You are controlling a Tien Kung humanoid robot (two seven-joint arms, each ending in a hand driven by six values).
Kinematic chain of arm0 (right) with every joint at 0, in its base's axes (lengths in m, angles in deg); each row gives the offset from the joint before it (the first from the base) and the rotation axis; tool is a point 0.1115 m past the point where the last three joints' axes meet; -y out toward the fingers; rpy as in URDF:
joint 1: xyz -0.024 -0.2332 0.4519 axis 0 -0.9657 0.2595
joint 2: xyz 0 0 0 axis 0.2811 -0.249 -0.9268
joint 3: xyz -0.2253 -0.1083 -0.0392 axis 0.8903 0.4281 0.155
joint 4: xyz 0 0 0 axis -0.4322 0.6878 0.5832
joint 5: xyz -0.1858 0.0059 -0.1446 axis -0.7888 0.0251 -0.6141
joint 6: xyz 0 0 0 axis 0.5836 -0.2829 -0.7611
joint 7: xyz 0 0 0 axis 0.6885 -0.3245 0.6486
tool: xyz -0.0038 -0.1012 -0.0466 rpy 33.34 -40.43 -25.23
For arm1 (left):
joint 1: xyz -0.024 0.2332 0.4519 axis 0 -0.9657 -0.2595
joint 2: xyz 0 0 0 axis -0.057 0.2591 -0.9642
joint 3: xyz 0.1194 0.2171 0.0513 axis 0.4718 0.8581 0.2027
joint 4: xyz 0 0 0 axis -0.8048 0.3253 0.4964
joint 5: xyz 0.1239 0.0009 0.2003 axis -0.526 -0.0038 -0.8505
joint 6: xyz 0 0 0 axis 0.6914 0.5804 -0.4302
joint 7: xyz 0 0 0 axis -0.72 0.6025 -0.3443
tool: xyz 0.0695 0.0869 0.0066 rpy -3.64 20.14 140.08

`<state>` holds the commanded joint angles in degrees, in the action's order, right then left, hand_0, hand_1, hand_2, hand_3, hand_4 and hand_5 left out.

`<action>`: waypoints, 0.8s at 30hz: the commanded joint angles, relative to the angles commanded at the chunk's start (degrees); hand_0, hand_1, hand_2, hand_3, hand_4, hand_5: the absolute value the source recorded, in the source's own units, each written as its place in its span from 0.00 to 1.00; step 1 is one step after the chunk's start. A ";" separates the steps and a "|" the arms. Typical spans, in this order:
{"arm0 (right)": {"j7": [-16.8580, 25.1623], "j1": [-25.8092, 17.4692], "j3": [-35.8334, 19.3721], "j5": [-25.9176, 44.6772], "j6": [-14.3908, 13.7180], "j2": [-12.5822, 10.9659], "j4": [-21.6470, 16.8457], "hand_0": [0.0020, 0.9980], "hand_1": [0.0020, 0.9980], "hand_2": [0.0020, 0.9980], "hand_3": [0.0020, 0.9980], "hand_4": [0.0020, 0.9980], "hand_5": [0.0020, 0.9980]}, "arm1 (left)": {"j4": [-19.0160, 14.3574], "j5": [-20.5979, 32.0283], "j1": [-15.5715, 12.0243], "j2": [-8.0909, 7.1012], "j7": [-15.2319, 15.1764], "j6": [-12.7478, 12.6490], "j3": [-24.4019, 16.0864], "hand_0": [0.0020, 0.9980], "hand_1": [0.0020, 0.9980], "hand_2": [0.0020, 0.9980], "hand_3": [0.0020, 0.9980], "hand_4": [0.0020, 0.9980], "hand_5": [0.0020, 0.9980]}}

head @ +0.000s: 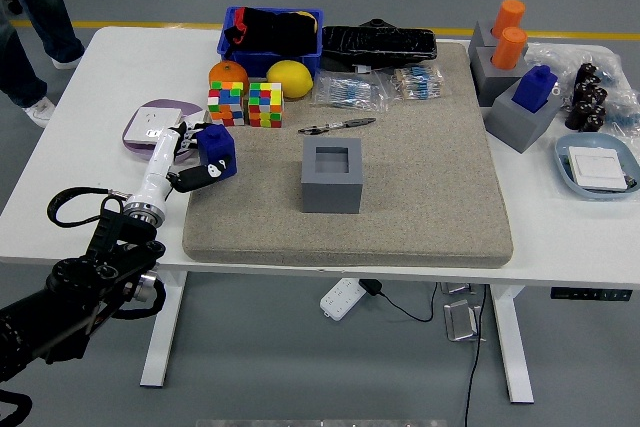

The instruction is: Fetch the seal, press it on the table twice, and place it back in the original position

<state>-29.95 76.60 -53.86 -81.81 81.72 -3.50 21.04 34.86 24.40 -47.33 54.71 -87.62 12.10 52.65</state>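
Blue blocky seal (218,150), gripped by left robot hand (196,159), over mat's (400,197) left edge

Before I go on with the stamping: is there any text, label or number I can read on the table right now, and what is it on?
No text can be read in this view.
Packets behind the pen: printing, if any, too small and blurred to read.
Blue tray at right: white card inside, blurred.
Blue seal in the left hand: no visible marking.
Grey holder at centre: plain.
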 joint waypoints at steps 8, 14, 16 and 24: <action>0.09 0.20 0.49 0.05 -0.07 -0.10 -0.11 0.81 0.70 0.69 0.65 0.80 0.47 | 1.28 4.01 -0.56 0.88 -2.30 -0.26 1.17 0.82 0.52 0.41 0.69 0.63 0.00; 0.17 0.25 0.64 0.10 -0.18 -0.39 -0.13 0.81 0.70 0.69 0.65 0.80 0.47 | 0.55 3.92 -0.60 0.49 -2.63 -0.41 0.30 0.82 0.51 0.41 0.68 0.62 0.00; 0.17 0.28 0.81 0.11 -0.20 -0.52 -0.16 0.81 0.70 0.69 0.65 0.80 0.47 | -0.63 2.85 -0.49 0.00 -2.60 -0.55 -0.90 0.82 0.51 0.41 0.68 0.62 0.00; 0.03 0.29 1.32 -0.12 -0.17 -0.73 -0.28 0.81 0.70 0.69 0.65 0.80 0.47 | -8.55 -3.57 0.46 -2.46 -0.67 -0.10 -4.75 0.82 0.51 0.41 0.68 0.63 0.00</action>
<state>-29.92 76.89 -52.54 -81.92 81.55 -4.24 20.75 26.31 20.83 -46.87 52.25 -88.29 11.99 47.91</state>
